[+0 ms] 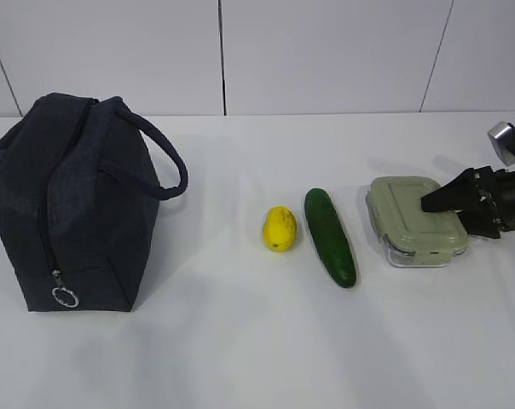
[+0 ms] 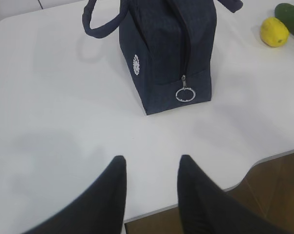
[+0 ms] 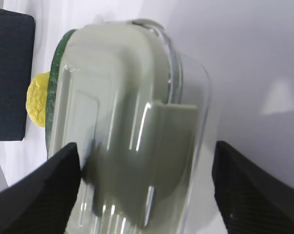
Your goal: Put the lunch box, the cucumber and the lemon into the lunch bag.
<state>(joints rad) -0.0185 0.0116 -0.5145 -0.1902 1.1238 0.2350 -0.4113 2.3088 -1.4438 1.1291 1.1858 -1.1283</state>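
Right gripper (image 3: pixel 147 180), jaws wide, straddles the lunch box (image 1: pixel 415 220) near the tabletop's (image 1: pixel 240 341) right edge; left gripper (image 2: pixel 149 170) hovers narrowly parted, empty, before the lunch bag (image 2: pixel 169 53).

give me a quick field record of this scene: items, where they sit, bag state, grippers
bag: dark navy fabric lunch bag, upright, table's left, unzipped
lemon: small yellow lemon, middle, on table
cucumber: long dark green cucumber, right of lemon
box: clear lunch box with sage-green lid, far right
right gripper: open, straddling the box
left gripper: empty, facing bag
packed: nothing yet
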